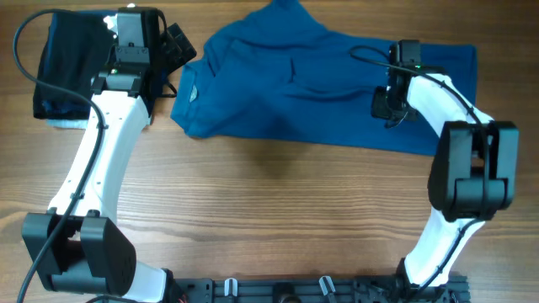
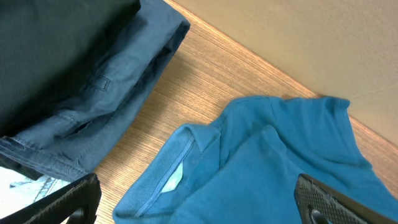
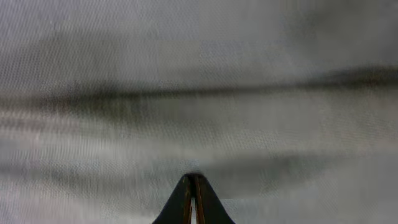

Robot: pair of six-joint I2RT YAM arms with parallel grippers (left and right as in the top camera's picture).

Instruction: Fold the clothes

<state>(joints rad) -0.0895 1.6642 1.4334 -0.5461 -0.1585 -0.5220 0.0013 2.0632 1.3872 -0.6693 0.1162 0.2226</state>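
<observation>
A: Just beside the folded dark garments (image 1: pixel 63 67), what's there?
B: My left gripper (image 1: pixel 175 49), jaws spread wide, nothing in them. The polo shirt (image 1: pixel 286 93) starts right there, collar (image 1: pixel 189 88) end nearest the stack, long axis running straight away from it.
A: And the right?
B: My right gripper (image 3: pixel 191 180) sits on the shirt's end far from the stack, clenched tight. Can't tell if cloth is caught. I'd guess the far end folds toward the stack, so the right arm leads.

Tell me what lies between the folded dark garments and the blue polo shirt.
Only a strip of bare wooden table, seen in the left wrist view between the dark garments and the polo shirt.
</observation>
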